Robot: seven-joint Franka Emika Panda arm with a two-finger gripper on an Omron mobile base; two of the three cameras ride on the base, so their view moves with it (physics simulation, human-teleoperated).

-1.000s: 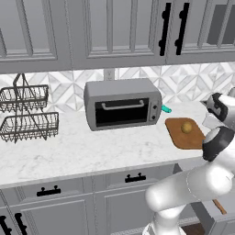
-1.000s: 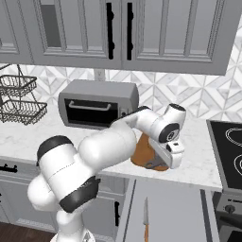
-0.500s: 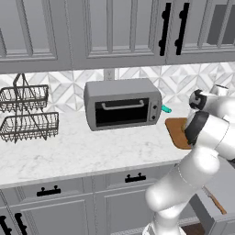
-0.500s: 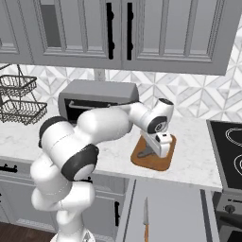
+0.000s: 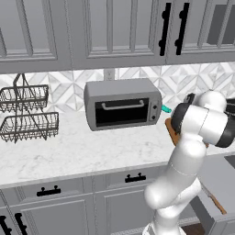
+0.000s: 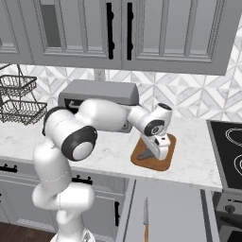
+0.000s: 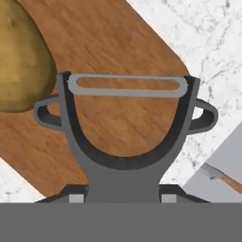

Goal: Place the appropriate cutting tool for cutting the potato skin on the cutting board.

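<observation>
While the arm is bent low over the right end of the counter (image 5: 92, 151), the scene is recorded as follows.

Gripper: the gripper (image 7: 124, 191) is clenched on the stem of a dark grey Y-shaped peeler (image 7: 127, 137), seen in the hand view with its fingertips (image 7: 75, 194) flanking the handle; in the right base view the gripper (image 6: 158, 150) is held down over the board.

Peeler: the blade bar is held crosswise above the wood; whether it touches the board cannot be told.

Cutting board: the brown cutting board (image 6: 163, 160) is laid flat on the marble counter, just beside the toaster oven (image 5: 121, 109) and between it and the stovetop (image 6: 229, 151); in the left base view only its edge (image 5: 169, 129) is seen behind the arm.

Potato: the yellow-tan potato (image 7: 21, 61) is lying on the board, at the upper left of the hand view, close beside the peeler's head.

Knife: a knife (image 6: 145, 217) with a wooden handle is lying on a grey surface below the counter edge, well apart from the board.

Wire baskets: a two-tier basket rack (image 5: 27, 114) is standing at the counter's far left.
</observation>
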